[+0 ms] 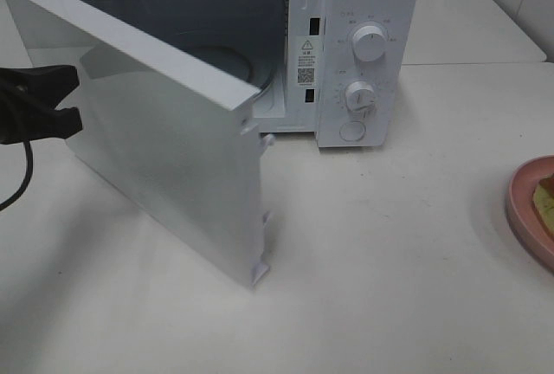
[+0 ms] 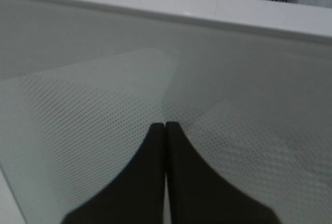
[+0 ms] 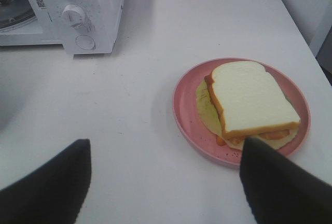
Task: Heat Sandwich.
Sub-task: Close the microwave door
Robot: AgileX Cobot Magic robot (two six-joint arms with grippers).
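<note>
The sandwich (image 3: 254, 97), white bread with yellowish filling, lies on a round pink plate (image 3: 181, 111); in the high view only a sliver of the sandwich (image 1: 546, 197) and the plate (image 1: 526, 209) shows at the right edge. My right gripper (image 3: 166, 143) hovers open over the table just short of the plate, with one finger (image 3: 275, 182) near the rim and nothing between the jaws. It is outside the high view. My left gripper (image 2: 165, 125) is shut and empty, its tips close against the meshed window of the microwave door (image 1: 173, 149). From above, the left gripper (image 1: 52, 101) sits at the far left beside the door.
The white microwave (image 1: 363, 45) stands at the back with its door swung wide toward the front left. Its cavity holds a glass turntable (image 1: 227, 58). Two dials and a button sit on its right panel (image 3: 78, 16). White tabletop (image 1: 389, 270) lies between microwave and plate.
</note>
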